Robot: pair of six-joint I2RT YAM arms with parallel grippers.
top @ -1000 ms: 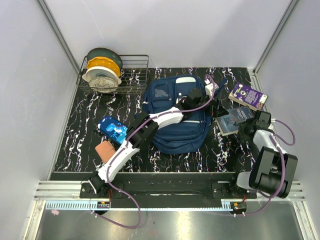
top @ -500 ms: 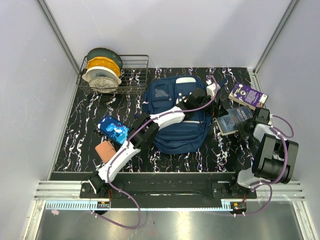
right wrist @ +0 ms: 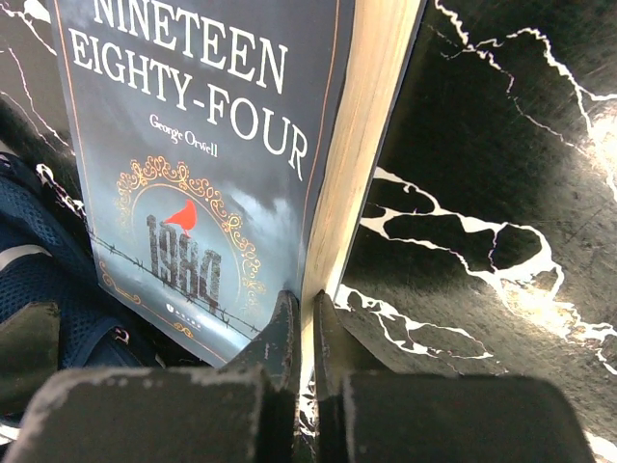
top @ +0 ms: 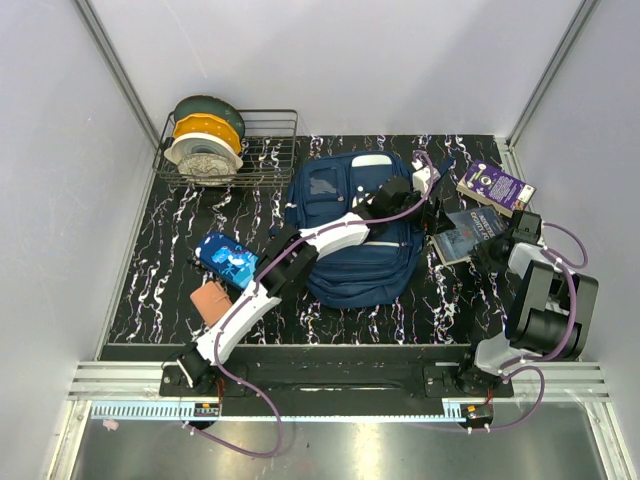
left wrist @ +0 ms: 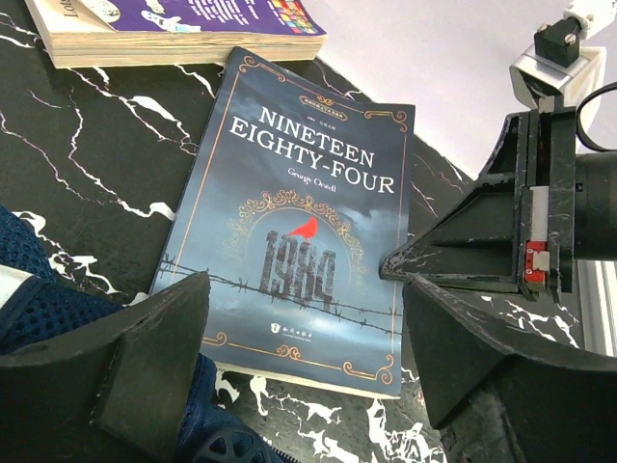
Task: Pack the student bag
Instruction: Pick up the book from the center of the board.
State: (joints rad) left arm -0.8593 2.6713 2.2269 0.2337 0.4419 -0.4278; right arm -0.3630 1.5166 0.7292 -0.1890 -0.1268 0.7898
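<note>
- One black, white-veined counter (top: 170, 260) carries everything, with pale walls around it.
- student bag (top: 365, 275): navy, lies flat at the middle of the counter with its front pockets facing up. It is the biggest item.
- left arm (top: 300, 255): white and black, stretches from the near-left base diagonally across the top of the bag toward the right.
- right arm (top: 545, 310): folded up at the near-right, wrist pointing at the books.
- wire rack (top: 265, 150): far-left corner, holds plates (top: 205, 140) standing on edge (green, yellow, white).
- Nineteen Eighty-Four paperback (left wrist: 299, 203): cover up, just right of the bag, one corner at the bag's blue mesh edge.
- purple book (top: 495, 187): farther back-right, near the paperback, whose corner meets its edge.
- blue pouch (top: 225, 258): bright blue, left of the bag, apart from it.
- pinkish block (top: 210, 300): just nearer than the pouch.
- left end effector (left wrist: 304, 299): fingers spread wide, nothing between them, low over the paperback's bag-side end.
- right end effector (right wrist: 301, 313): fingers pressed together, tips at the paperback's edge by the page block. Can't tell whether the cover is pinched.
</note>
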